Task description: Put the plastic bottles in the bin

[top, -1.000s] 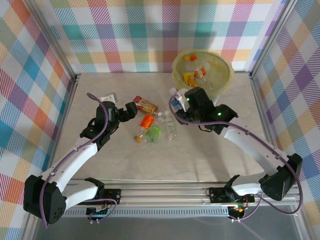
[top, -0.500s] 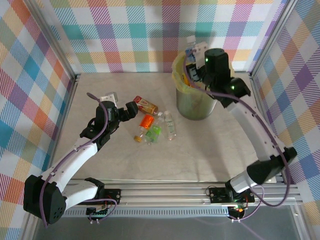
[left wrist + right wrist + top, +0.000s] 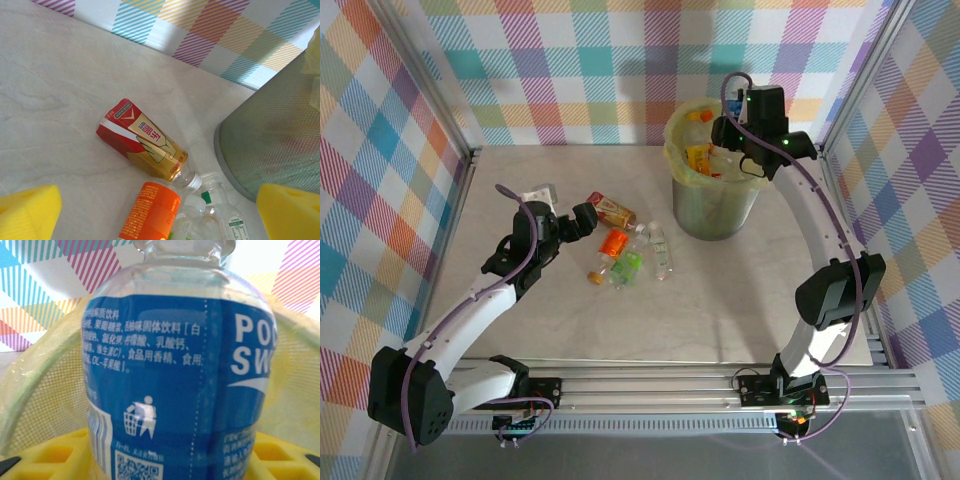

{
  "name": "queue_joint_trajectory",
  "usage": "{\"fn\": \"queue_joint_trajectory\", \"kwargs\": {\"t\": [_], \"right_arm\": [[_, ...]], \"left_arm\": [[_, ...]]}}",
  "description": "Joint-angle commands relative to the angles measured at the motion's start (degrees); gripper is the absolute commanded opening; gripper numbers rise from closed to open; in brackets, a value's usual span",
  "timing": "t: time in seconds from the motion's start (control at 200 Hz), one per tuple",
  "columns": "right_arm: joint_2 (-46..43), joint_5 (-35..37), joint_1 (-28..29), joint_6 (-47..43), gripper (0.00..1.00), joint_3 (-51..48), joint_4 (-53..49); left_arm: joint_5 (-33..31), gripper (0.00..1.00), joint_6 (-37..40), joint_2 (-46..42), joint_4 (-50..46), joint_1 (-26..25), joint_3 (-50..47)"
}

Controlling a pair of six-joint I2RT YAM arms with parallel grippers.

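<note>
Right arm position has changed: the right gripper (image 3: 728, 135) has travelled from the bin's left rim to a point above the far right part of the opening. The left arm is unchanged.

Right gripper: closed on a blue-labelled bottle (image 3: 170, 380), which sits upright between the yellow pads (image 3: 50, 457) in the right wrist view. The liner of the bin (image 3: 715, 210) lies directly behind the bottle.

Bin: stands at the far right of the table (image 3: 720, 320). An orange-and-yellow bottle (image 3: 698, 155) lies inside it.

Left gripper (image 3: 585, 218): open and empty, its pads well apart, held above the table left of the bottle cluster.

Bottle cluster, on the table just left of the bin:
- red-and-gold bottle (image 3: 142, 140), on its side, farthest
- orange-labelled bottle (image 3: 150, 210), touching its neck
- green-labelled bottle (image 3: 630, 265), nearer
- clear bottles (image 3: 660, 255), on the right side of the cluster
</note>
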Motion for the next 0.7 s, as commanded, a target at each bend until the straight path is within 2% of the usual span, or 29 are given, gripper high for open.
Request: {"fn": "queue_joint_trajectory", "kwargs": {"t": [0.0,0.265,0.52,0.695], "right_arm": [[0.05,-3.91,0.05,5.87,0.51,-1.48,0.29],[-3.92,-7.56,0.29,8.28,0.61,-9.97,2.69],[-6.94,-7.95,0.82,5.93,0.88,-10.88,1.54],[-7.14,-7.24,0.97,2.9,1.0,-6.6,-2.12]], "left_arm": [[0.4,1.0,-0.13,-0.16,0.92,0.56,1.05],[0.42,1.0,-0.1,0.02,0.83,0.56,1.04],[0.9,1.0,-0.4,0.24,1.06,0.56,1.14],[0.55,1.0,-0.43,-0.29,0.55,0.56,1.14]]}}
